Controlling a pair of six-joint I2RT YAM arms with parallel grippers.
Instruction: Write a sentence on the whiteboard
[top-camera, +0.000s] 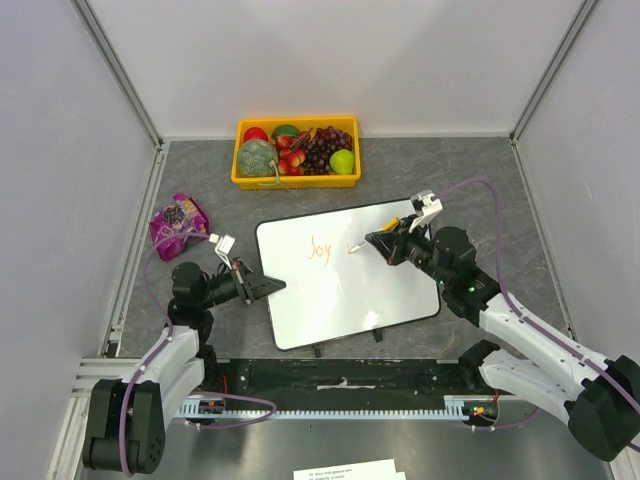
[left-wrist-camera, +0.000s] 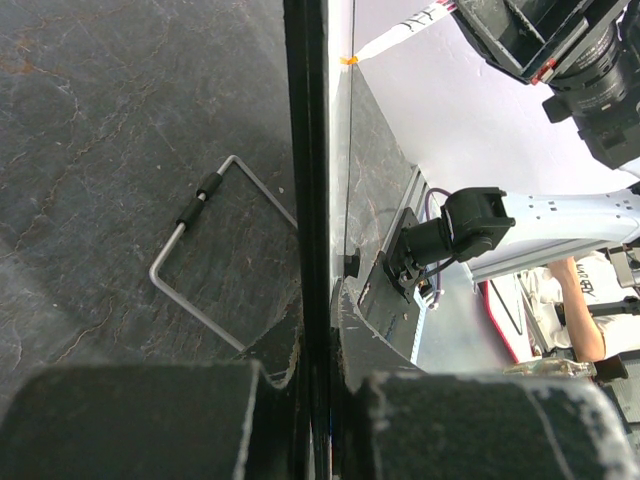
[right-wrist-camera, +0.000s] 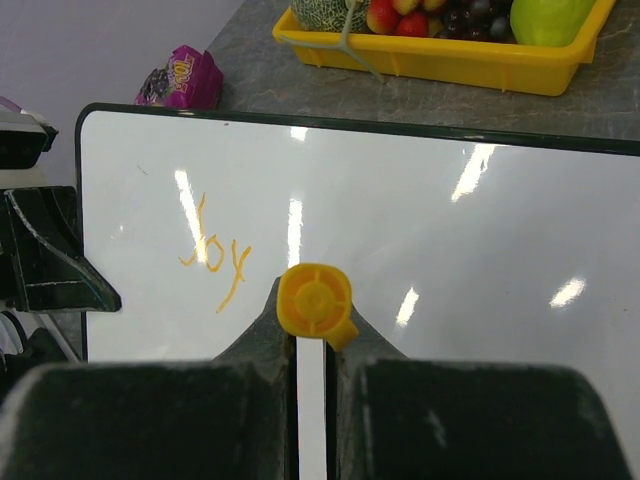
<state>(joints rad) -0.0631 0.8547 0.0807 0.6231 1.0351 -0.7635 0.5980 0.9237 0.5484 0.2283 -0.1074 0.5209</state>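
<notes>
From the top camera I have the whiteboard (top-camera: 345, 290) lying in the middle of the desk (top-camera: 480, 180), turned a little so its long side runs from lower left to upper right of the frame. The left end effector (top-camera: 272, 285) is closed on the board's left edge. In its wrist view the black frame runs edge-on straight between the fingers (left-wrist-camera: 150, 420). I read that grip as a brace, so the glossy board does not slide or twist while the pen pushes across it. A bent wire stand (left-wrist-camera: 195, 255) shows on the desk under the board in that same view.

The right end effector (top-camera: 378, 240) is closed tight around an orange marker (right-wrist-camera: 315, 300), whose round back end faces its wrist camera. The tip points down and left at the board, just right of the writing. Holding it low and angled like this should let me see the stroke as it forms.

Of the sentence (right-wrist-camera: 213, 255), only "Joy" and one short stroke beside it are there, in the upper middle of the board, so most of the task is ahead of me.

The yellow fruit tray (top-camera: 240, 165) sits at the top of the frame and a purple snack bag (top-camera: 178, 222) at the left, both well clear of the writing area.
</notes>
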